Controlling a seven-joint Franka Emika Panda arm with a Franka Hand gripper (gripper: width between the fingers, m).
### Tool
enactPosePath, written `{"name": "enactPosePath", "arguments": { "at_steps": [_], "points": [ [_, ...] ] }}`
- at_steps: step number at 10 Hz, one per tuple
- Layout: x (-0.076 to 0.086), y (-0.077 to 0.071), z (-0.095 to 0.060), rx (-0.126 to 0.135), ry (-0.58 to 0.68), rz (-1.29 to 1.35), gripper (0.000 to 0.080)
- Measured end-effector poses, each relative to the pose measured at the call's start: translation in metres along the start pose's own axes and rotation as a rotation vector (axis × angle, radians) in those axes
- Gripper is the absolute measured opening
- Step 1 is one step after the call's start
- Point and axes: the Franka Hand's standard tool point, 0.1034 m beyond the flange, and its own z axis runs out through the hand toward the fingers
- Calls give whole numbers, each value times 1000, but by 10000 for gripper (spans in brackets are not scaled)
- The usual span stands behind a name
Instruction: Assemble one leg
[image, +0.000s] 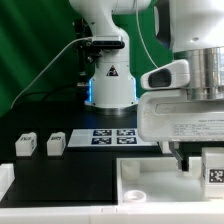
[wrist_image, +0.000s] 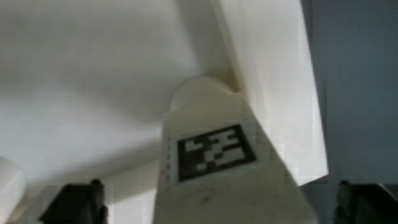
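Note:
A leg (wrist_image: 217, 155), a small white block with a black-and-white tag, stands between my fingers in the wrist view. Its far end meets the raised rim of the white tabletop (wrist_image: 89, 90). My gripper (wrist_image: 217, 200) is open, and a dark fingertip (wrist_image: 71, 202) shows on each side with a gap to the leg. In the exterior view the gripper (image: 205, 165) hangs at the right over the tabletop (image: 150, 185), with the tagged leg (image: 213, 170) beside one finger. Two more legs (image: 26, 145) (image: 55, 144) lie on the black table at the exterior view's left.
The marker board (image: 113, 135) lies flat in front of the robot base (image: 108, 85). A green backdrop stands behind the table. The tabletop's corner hole (image: 136, 193) shows near the front.

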Motion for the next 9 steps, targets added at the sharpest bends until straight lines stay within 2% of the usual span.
{"name": "enactPosePath", "arguments": {
  "at_steps": [1,2,3,4,5,6,9],
  "points": [
    [0,1,1,0,-1,15,649],
    [0,2,1,0,-1,14,537],
    [0,1,1,1,-2,37,537],
    [-1,1,2,2,-4,149,368],
    [-1,1,2,5,-5,271,290],
    [-1,2,2,5,-6,313,290],
    [0,4,3,17,-19,746,290]
  ]
}}
